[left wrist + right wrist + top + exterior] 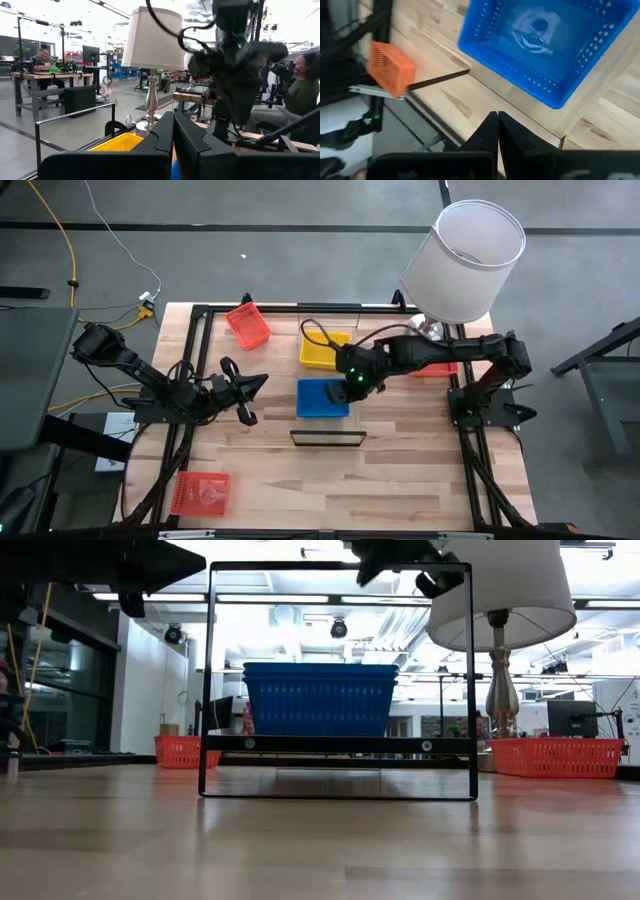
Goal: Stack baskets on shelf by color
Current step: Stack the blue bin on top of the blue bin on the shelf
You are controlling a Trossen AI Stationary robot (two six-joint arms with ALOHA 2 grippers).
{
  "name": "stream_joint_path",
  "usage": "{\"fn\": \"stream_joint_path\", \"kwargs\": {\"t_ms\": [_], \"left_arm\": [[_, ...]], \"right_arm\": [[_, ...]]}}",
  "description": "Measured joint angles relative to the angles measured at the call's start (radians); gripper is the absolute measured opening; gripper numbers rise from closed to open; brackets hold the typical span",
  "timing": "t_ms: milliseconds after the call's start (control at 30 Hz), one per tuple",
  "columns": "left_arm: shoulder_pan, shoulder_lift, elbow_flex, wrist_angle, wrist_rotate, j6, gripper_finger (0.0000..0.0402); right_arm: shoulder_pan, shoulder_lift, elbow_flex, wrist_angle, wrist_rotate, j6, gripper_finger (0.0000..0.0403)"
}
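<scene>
A blue basket [322,398] stands with its bottom on the light-wood shelf [340,744], inside a thin black rail frame [470,680]. My right gripper [350,388] hangs shut just above the blue basket's [545,45] far right part and slants down at it; nothing sits between its fingers [490,131]. Behind it on the shelf lies a yellow basket [325,350]. My left gripper [250,395] waits shut to the left of the shelf, roughly level, pointing toward the yellow basket [120,143]. Red baskets lie at the far left [248,325], near left [200,492] and under my right arm [440,367].
A table lamp with a white shade [470,260] stands at the far right corner, close over my right arm. A black frame [190,370] runs around the tabletop. Bare wood lies in front of the shelf [350,480]. People sit at benches beyond the table [300,85].
</scene>
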Motion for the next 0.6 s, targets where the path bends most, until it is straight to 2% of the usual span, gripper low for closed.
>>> {"fn": "stream_joint_path", "kwargs": {"t_ms": [367, 600], "left_arm": [[0.024, 0.000, 0.000, 0.003, 0.000, 0.015, 0.0002], [0.024, 0.000, 0.000, 0.003, 0.000, 0.021, 0.0003]], "right_arm": [[0.009, 0.137, 0.000, 0.013, -0.010, 0.081, 0.0000], [0.012, 0.189, 0.000, 0.019, -0.123, 0.112, 0.0000]]}}
